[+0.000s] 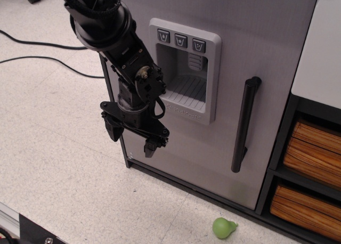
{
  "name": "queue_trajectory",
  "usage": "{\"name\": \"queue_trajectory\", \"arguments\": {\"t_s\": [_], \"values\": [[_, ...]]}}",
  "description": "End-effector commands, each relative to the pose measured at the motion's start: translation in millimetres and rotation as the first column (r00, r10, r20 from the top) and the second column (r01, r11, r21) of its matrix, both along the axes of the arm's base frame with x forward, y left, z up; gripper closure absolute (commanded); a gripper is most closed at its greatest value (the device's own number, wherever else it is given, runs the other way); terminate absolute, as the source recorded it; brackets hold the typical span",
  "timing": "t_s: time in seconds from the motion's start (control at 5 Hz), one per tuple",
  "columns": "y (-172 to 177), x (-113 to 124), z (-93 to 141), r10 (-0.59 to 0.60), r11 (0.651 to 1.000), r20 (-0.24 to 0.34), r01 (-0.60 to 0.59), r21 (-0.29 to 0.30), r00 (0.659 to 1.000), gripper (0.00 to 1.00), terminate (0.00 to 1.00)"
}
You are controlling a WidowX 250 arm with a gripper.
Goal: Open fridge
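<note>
The fridge (266, 47) is a tall grey-doored cabinet with a black frame, and its door is shut. A recessed grey dispenser panel (184, 68) with three buttons sits in the door. A long black vertical bar handle (244, 124) stands at the door's right side. My gripper (131, 138) hangs open and empty in front of the door's lower left part, below and left of the dispenser. It is well to the left of the handle. The fridge's interior is hidden.
A white-topped unit (319, 52) with wood-grain drawer fronts (314, 153) stands to the right of the fridge. A small green pear-shaped toy (224, 228) lies on the speckled floor in front. Black cables (48, 60) run across the floor at left.
</note>
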State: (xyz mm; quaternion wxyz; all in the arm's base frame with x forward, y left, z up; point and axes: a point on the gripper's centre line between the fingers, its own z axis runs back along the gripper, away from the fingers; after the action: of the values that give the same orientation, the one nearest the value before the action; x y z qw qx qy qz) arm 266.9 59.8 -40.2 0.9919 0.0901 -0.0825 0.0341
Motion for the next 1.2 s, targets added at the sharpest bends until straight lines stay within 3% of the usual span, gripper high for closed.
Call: {"name": "queue_trajectory", "arguments": {"t_s": [0.0, 0.4, 1.0], "values": [[0, 0, 0, 0.000, 1.000, 0.000, 0.000, 0.000, 1.000, 0.00, 0.00], [-49, 23, 40, -0.063, 0.998, 0.018, 0.063, -0.006, 0.998, 0.00, 0.00], [-107, 52, 75, -0.153, 0.981, 0.161, 0.169, -0.092, 0.975, 0.00, 0.00]]}}
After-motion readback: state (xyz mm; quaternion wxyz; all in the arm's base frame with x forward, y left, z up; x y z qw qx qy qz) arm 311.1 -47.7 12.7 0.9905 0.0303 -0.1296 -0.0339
